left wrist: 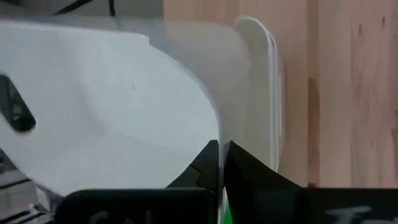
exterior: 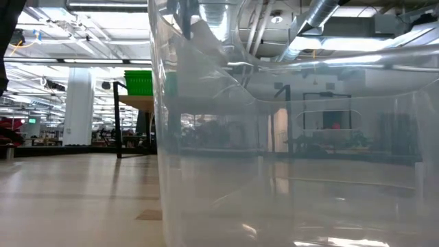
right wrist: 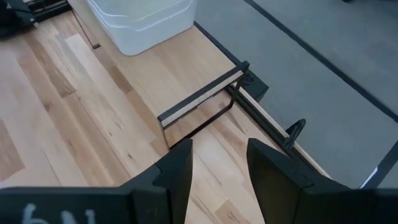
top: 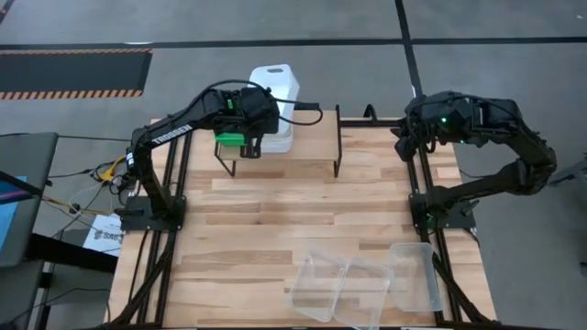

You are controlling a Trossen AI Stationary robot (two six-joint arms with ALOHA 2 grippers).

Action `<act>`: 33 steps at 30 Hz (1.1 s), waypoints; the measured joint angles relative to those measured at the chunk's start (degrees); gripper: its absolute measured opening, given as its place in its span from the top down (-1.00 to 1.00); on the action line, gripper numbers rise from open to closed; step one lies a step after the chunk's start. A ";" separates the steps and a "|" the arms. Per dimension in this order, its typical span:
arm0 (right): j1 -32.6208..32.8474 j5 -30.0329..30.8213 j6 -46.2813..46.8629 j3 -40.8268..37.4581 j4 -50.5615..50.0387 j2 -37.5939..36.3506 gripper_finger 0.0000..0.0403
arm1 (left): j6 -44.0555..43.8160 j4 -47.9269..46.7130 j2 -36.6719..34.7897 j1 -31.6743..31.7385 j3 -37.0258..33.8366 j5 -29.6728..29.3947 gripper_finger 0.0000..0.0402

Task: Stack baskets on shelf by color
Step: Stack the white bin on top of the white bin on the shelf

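A white basket (top: 235, 139) sits pinched in the left gripper (top: 246, 137) over the shelf (top: 312, 128); right fingers (right wrist: 180, 163) parted.

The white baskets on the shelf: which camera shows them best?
The right wrist view: the white baskets stand unobstructed on the shelf. The high view shows them partly under the left gripper; the left wrist view shows the held white basket up close and just the rims of the stack beside it; the low view shows none.

Landmark: small light-wood shelf with thin black legs (top: 284, 137), at the wooden plank surface's (top: 257, 229) far edge. White plastic tub stack (top: 278, 96) on shelf's left part. Green plastic tub (top: 234, 139) at shelf's left end, left gripper (top: 246, 137) over it. Three clear plastic tubs (top: 362, 280) well in front of shelf, right side, near edge.
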 joint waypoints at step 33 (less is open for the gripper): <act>-5.73 -5.19 -4.11 0.02 0.26 2.78 0.13 | -5.85 -3.46 0.00 -4.29 5.73 -4.34 1.00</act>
